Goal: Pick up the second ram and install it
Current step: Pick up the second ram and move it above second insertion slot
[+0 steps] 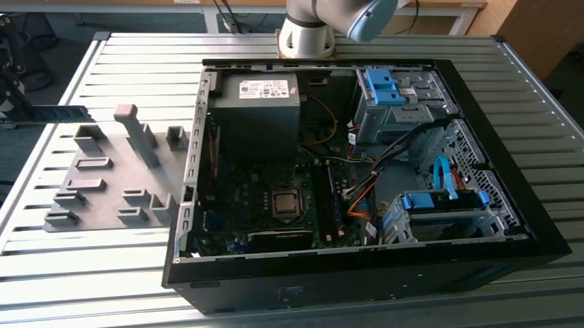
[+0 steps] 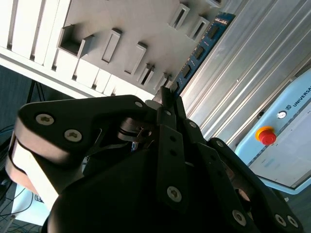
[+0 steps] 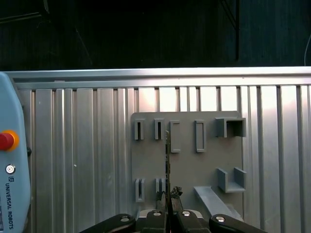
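Blue-green second ram: clamped in the tool at the exterior view's left edge, raised beside the grey holder plate.
Long axis: roughly level, free end toward the computer case on the right.
Second wrist view: chip face of the ram visible, running straight out from the tool.
First wrist view: ram edge-on, a thin line over the plate.
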{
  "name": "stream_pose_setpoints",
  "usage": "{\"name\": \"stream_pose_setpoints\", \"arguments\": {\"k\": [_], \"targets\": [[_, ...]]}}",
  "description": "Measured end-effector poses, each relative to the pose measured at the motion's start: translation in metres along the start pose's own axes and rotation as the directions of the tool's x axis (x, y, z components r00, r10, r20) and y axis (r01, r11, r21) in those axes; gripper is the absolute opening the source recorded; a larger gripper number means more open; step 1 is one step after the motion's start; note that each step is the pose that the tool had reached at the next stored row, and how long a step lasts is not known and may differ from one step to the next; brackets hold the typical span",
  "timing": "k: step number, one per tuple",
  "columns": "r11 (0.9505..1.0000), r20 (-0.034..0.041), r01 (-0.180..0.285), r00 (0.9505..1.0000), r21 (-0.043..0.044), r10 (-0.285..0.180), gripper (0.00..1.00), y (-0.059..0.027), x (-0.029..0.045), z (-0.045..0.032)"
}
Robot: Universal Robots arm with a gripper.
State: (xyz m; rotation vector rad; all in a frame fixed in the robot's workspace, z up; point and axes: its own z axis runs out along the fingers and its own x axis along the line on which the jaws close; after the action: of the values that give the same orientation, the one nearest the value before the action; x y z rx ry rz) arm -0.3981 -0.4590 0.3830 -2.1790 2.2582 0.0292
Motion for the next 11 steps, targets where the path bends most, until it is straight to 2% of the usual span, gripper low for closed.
{"name": "stream_pose_setpoints", "arguments": {"k": [1,7,9,11], "targets": [[1.0000,0.0000,0.000,1.0000,0.0000,0.000,0.14,-0.0029,-0.0001,0.0000],[1.0000,0.0000,0.000,1.0000,0.0000,0.000,0.14,-0.0041,-0.0001,0.0000],[1.0000,0.0000,0.000,1.0000,0.0000,0.000,0.14,-0.0142,-0.0005,-0.0001],[1.0000,0.0000,0.000,1.0000,0.0000,0.000,0.14,-0.0145,-0.0005,-0.0001]]}}
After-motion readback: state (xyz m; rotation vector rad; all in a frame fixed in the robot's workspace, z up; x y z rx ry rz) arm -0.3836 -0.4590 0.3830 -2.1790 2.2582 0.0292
